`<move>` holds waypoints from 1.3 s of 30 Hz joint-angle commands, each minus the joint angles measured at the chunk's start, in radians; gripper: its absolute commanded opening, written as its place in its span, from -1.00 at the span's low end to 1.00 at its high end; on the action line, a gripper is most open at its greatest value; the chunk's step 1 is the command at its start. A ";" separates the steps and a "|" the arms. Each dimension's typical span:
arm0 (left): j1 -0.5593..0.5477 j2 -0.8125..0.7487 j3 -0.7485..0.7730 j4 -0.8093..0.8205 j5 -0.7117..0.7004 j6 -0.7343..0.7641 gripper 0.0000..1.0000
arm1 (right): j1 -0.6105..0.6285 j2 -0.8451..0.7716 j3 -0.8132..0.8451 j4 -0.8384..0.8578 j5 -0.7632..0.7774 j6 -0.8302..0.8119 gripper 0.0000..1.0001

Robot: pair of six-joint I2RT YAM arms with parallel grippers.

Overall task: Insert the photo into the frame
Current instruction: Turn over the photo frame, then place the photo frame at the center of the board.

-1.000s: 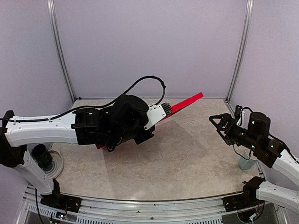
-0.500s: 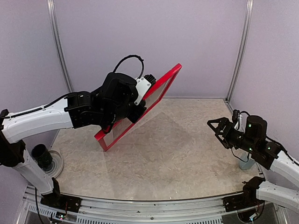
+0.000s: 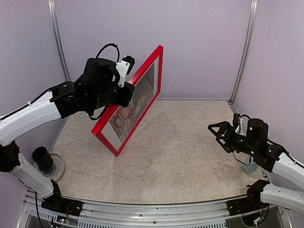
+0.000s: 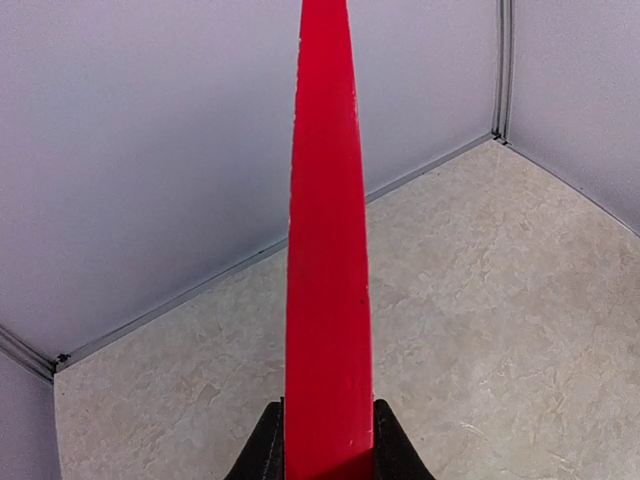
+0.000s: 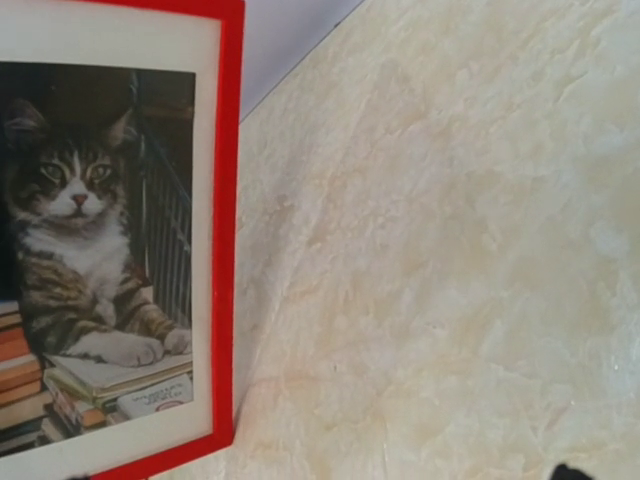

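From the top external view, the left gripper [image 3: 127, 84] is clamped narrowly on the upper left edge of the large red rectangular picture frame [image 3: 158, 76]. It holds the frame raised and steeply tilted over the back left of the beige marbled tabletop [image 3: 190, 156]. The frame's lowest corner is down near the table, though contact cannot be told. The colour cat photo [image 3: 135, 107] shows inside the frame. The right gripper [image 3: 216, 132] hovers well apart on the right with jaws spread wide, holding nothing. Bare table lies between it and the frame.

In the left wrist view, the left gripper [image 4: 328, 455] pinches the frame's red edge [image 4: 325, 250] between both black fingers [image 4: 265, 450]. The edge rises straight up the picture, and the lilac back wall stands behind it.

In the right wrist view, the photo [image 5: 90, 250] of a grey tabby on stacked books sits within a white mat border [image 5: 205, 250] inside the red frame [image 5: 229, 200]. Open tabletop [image 5: 450, 250] fills the right side.
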 commanded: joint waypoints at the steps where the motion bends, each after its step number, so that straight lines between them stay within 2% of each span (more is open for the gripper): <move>1: 0.040 -0.067 0.041 0.173 0.079 -0.155 -1.00 | 0.007 0.002 -0.005 0.028 -0.011 0.004 0.98; 10: 0.156 -0.118 -0.026 0.205 0.231 -0.280 -1.00 | 0.007 0.025 -0.008 0.028 -0.025 0.004 0.98; 24: 0.275 -0.165 -0.164 0.264 0.351 -0.436 -1.00 | 0.007 0.061 -0.021 0.074 -0.044 0.008 0.99; 39: 0.342 -0.190 -0.309 0.335 0.442 -0.526 -1.00 | 0.007 0.138 -0.040 0.115 -0.083 0.002 0.98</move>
